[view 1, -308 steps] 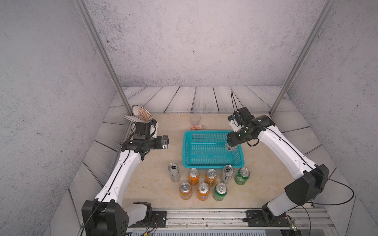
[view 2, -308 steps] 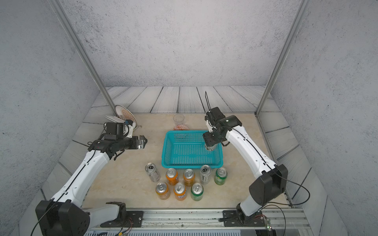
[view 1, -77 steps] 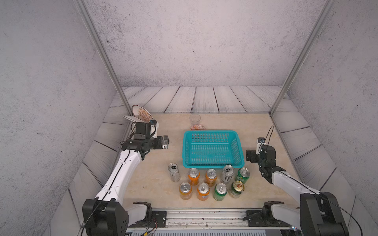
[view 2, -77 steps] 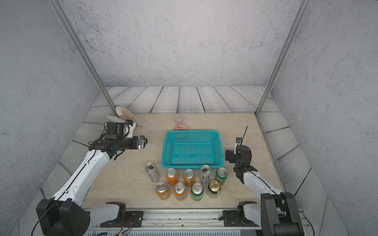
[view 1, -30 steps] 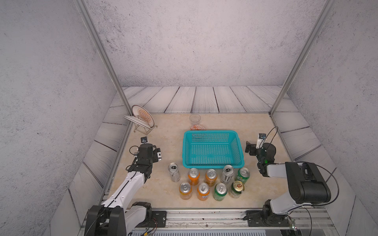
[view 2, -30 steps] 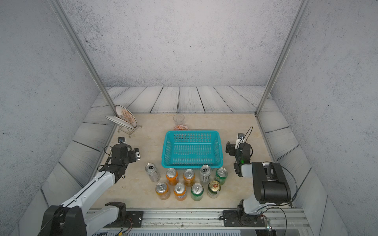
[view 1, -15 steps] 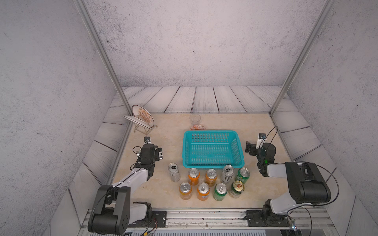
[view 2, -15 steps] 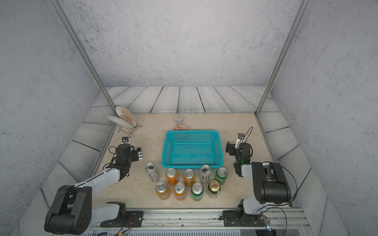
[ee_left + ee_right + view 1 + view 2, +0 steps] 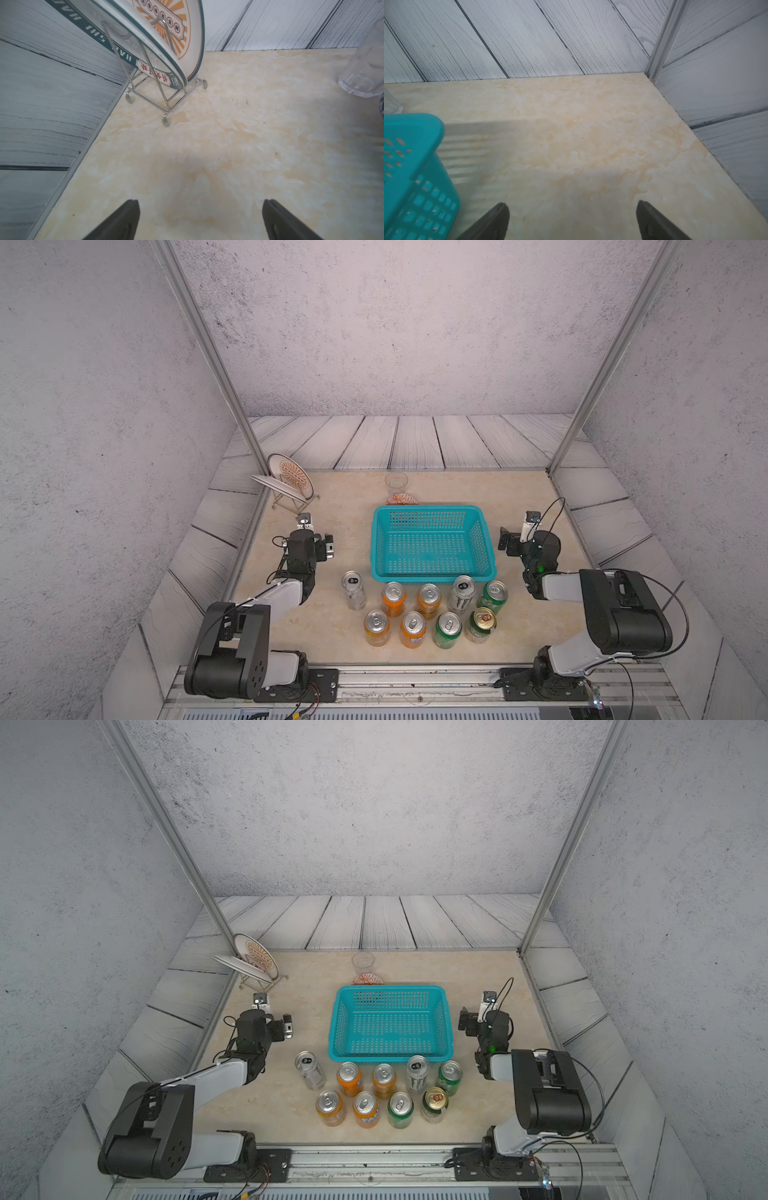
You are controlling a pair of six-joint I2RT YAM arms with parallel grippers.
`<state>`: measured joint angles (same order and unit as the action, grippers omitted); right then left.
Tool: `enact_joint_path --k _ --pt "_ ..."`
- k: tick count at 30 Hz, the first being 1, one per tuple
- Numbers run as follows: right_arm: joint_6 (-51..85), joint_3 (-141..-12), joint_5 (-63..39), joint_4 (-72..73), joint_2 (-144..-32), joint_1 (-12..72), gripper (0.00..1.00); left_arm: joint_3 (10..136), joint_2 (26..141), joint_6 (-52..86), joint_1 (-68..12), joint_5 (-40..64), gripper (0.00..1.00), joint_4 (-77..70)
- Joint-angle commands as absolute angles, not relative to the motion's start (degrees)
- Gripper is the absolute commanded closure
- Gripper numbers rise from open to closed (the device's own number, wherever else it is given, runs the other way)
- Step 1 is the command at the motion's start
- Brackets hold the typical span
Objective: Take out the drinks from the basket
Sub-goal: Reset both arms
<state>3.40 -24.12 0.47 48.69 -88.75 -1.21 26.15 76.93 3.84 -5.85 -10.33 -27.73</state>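
Nine cans (image 9: 412, 628) stand in two rows near the table's (image 9: 536, 497) front, one more than ten seconds ago. All are out of the basket (image 9: 432, 572), which sits empty just behind them. The right gripper (image 9: 572, 202), then inside the basket, now lies low beside its right wall, jaws spread, holding nothing. The left gripper (image 9: 200, 201), folded down from near the plate rack (image 9: 291, 485), is likewise released. Bare table flanks the basket on both sides. A glass (image 9: 395, 483) and a bowl (image 9: 401, 499) stand just behind its far rim.
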Motion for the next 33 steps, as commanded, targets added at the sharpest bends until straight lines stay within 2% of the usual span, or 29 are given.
enact_joint_path --k 1,7,13,16,18,33 --pt "3.7 -23.8 -0.1 49.7 -89.9 -1.4 0.0 25.0 76.0 2.0 -5.4 -8.8 0.01 -32.0" --pt "3.8 -23.8 -0.1 49.7 -89.8 -1.4 0.0 22.9 76.6 -1.0 -5.0 -8.6 0.01 -38.0" --pt "3.9 -23.7 -0.1 49.7 -89.8 -1.4 0.0 21.0 89.4 -0.8 -2.8 -7.3 0.01 -55.6" --pt "3.8 -23.7 -0.1 49.7 -89.7 -1.4 0.01 25.8 87.1 1.0 -1.8 -7.3 0.01 -41.6" --pt "3.7 -23.6 -0.2 49.8 -89.7 -1.4 0.0 25.7 88.2 1.9 0.6 -2.6 0.01 -44.1" --pt "3.5 -23.7 -0.3 49.7 -89.7 -1.3 0.01 26.5 87.6 1.5 0.4 -2.5 0.01 -41.6"
